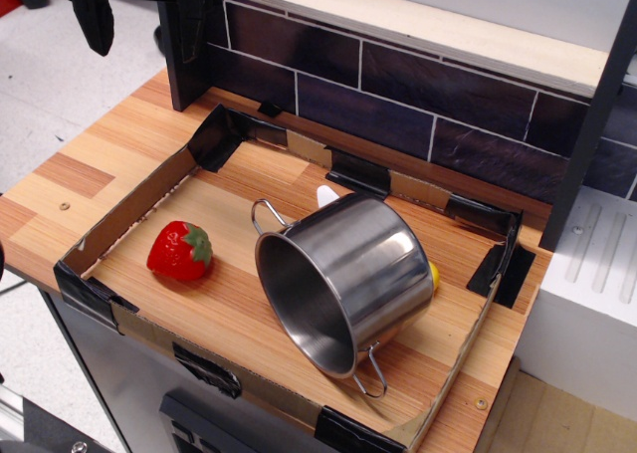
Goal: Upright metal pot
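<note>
- While it lies tipped on its side mid-tray, the shiny steel metal pot [348, 279] gapes empty toward the near left.
- Glossy red strawberry [180, 250] sits left, apart.
- Cardboard-walled wooden tray [139, 199].
- Dark gripper [95, 15], far left; jaw state unclear.

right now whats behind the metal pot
The metal pot lies on its side. A yellow object shows at its right edge and a white one above it. The pot covers most of both, so neither can be identified.
</note>
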`<state>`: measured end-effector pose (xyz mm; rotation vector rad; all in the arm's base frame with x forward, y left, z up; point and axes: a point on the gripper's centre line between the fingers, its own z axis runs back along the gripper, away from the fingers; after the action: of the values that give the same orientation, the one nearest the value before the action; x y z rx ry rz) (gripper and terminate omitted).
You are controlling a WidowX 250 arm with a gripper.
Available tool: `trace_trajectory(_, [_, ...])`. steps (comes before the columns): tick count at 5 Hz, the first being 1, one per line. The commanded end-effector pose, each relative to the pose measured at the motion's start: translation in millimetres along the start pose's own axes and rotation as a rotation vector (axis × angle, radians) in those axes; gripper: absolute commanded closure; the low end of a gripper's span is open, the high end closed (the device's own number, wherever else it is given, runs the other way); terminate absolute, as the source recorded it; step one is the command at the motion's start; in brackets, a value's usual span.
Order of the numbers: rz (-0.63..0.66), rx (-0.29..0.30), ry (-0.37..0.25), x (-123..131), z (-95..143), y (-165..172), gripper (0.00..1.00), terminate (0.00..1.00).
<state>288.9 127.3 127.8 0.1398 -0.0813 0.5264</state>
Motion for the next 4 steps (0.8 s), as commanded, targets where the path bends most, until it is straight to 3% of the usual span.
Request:
trace_trajectory(1, [0.0,0.0,0.0,0.0,0.0,0.0,0.0,0.0])
trace_trajectory(3, [-0.444,-0.011,-0.11,-23.9,27.2,-21.6,0.0,0.0])
trace_trajectory(4, [-0.681,-0.043,-0.201,-58.3,48.2,-27.7,0.0,0.0])
